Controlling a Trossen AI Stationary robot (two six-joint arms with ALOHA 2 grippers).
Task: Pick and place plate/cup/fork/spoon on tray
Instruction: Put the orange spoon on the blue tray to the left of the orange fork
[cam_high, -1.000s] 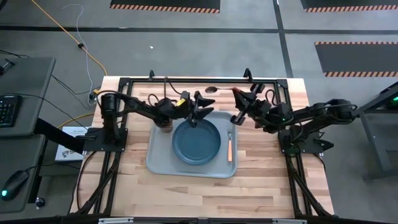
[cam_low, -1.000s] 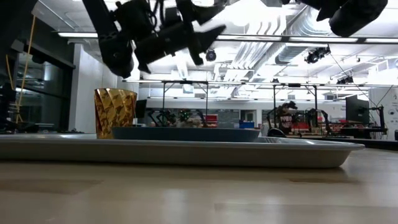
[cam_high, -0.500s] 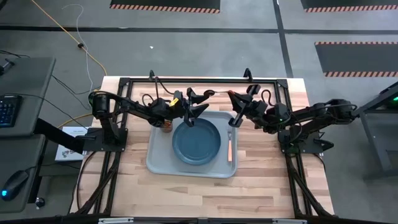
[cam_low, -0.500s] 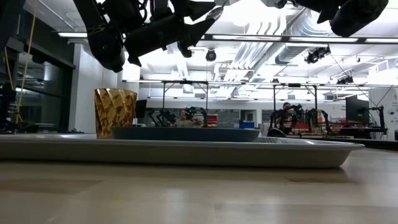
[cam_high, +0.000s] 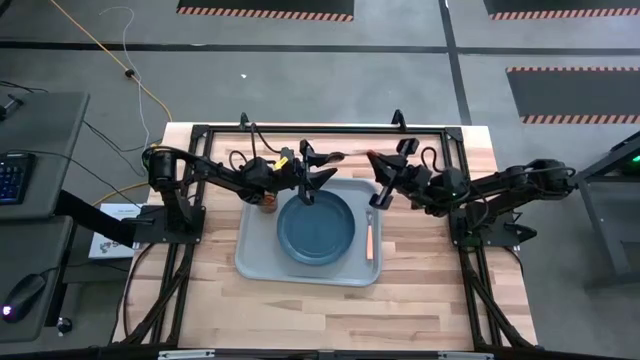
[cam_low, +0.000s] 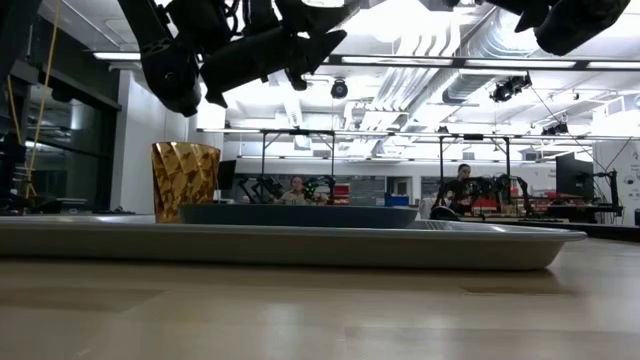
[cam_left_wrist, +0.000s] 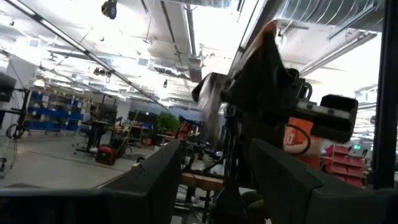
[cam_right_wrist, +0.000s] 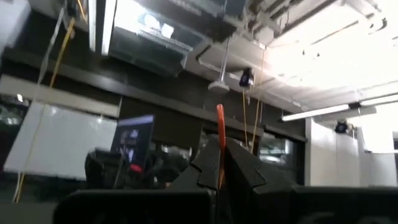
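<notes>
The pale tray (cam_high: 250, 265) lies mid-table and carries the dark blue plate (cam_high: 316, 225), the amber cup (cam_high: 266, 205) at its far left corner, and the orange-handled fork (cam_high: 370, 238) along its right side. My right gripper (cam_high: 378, 160) is shut on the spoon (cam_high: 345, 155) above the tray's far edge. The spoon's silver bowl (cam_left_wrist: 210, 102) points at my left gripper (cam_high: 312, 170). My left gripper is open and empty, facing the spoon just short of the bowl. In the low view the cup (cam_low: 185, 180) and plate (cam_low: 300, 214) stand on the tray (cam_low: 300, 245). My right gripper pinches the spoon's orange handle (cam_right_wrist: 220, 146) between its two fingers. The orange end (cam_left_wrist: 268, 30) sticks out past the fingers. The spoon is lifted clear of the table, and its bowl end reaches out toward the table's left.
A black frame (cam_high: 300, 128) runs around the table's far edge and sides. Bare wood lies in front of the tray (cam_high: 330, 310) and to its right. People and other robot stations show in the room beyond the table.
My right gripper has barely moved, still holding the spoon above the tray's far edge. My left gripper has barely moved and has closed slightly, staying part open.
</notes>
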